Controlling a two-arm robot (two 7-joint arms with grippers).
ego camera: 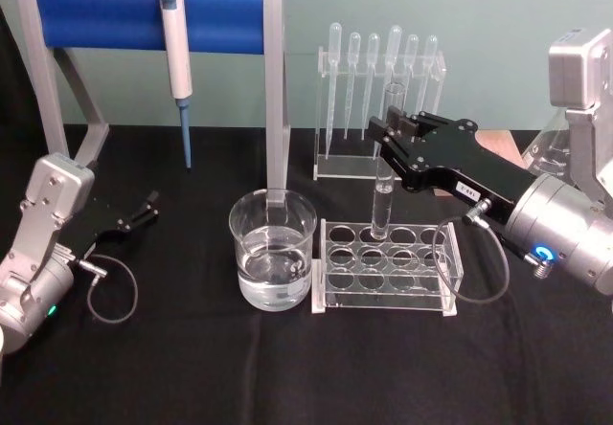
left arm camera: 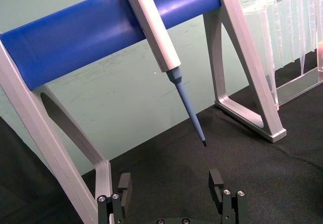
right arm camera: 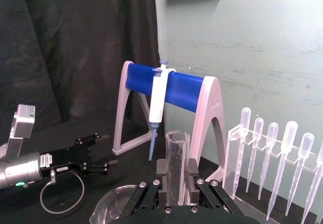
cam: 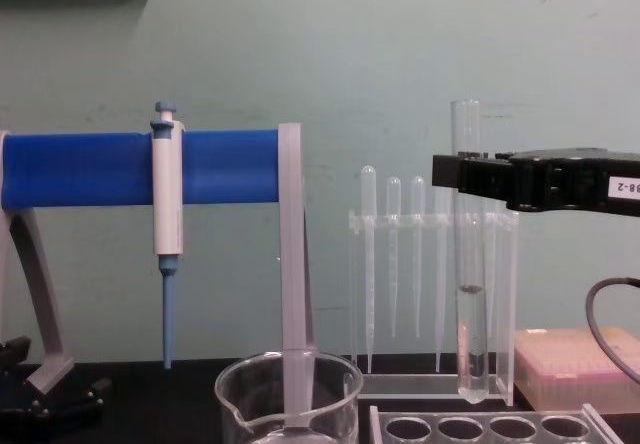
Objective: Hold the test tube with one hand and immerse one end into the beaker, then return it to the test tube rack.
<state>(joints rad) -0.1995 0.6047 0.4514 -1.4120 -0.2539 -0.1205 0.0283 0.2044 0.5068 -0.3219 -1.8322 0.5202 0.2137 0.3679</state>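
The right gripper (ego camera: 389,126) is clamped on the tube (ego camera: 383,181), with its black fingers pressed against the glass a little below the open rim. In the right wrist view the tube (right arm camera: 177,151) stands pinched between the two pads. The tube is upright over the back row of the rack (ego camera: 383,302), toward the rack's left side. From the chest view, the rounded bottom of the tube (cam: 470,349) hangs just above the rack (cam: 480,426) and is not yet in a hole. A thin liquid line shows partway up the glass. The gripper's arm reaches in from the right of the rack.

The beaker (ego camera: 251,243) stands just left of the rack on the black table (ego camera: 287,377), partly filled with clear liquid and apart from the tube.

The left gripper (ego camera: 144,205) lies low, well left of the rack and beyond the beaker. Its fingers (left arm camera: 124,183) are spread wide with nothing between them.

Behind the rack is a clear holder of droppers (ego camera: 378,71). Behind and left of the rack is a stand (ego camera: 105,18) with a blue bar, from which a pipette (ego camera: 175,56) hangs tip down.
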